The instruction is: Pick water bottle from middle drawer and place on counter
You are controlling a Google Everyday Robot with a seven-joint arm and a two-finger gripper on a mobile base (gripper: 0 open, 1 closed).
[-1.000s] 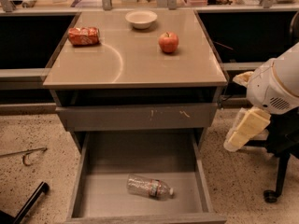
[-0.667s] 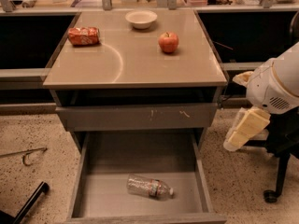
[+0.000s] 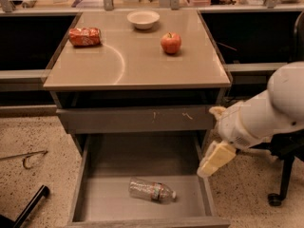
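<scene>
Nearest to the camera is the middle drawer [image 3: 109, 198], pulled out and open, w/ a flat grey floor and low side walls. The water bottle [image 3: 152, 190] lies on its side on this floor, a bit R of centre and close to the front edge, w/ the white cap pointing to the R; nothing touches it. Just beside the drawer's R wall hangs the gripper [image 3: 209, 165], a cream-coloured piece at the end of the white arm [image 3: 266, 113], tilted down and to the L. It is near the bottle but clearly apart from it, and it holds nothing that I can see; whether it is open or closed, I cannot tell. On the speckled floor [image 3: 28, 137] at the L lie a thin metal hook [image 3: 28, 158] and a black bar [image 3: 28, 205], and at the R stands a black chair leg w/ a wheel [image 3: 280, 194]. Above the open drawer is a closed grey drawer front [image 3: 133, 119] w/ small white scuff marks. Further back is the counter [image 3: 142, 65], tan and glossy, w/ a pale curved mark. On it, from L to R: a crushed orange-red can [image 3: 85, 36], a white bowl [image 3: 143, 19] at the far edge, and a red apple [image 3: 170, 42], all well apart from each other.
</scene>
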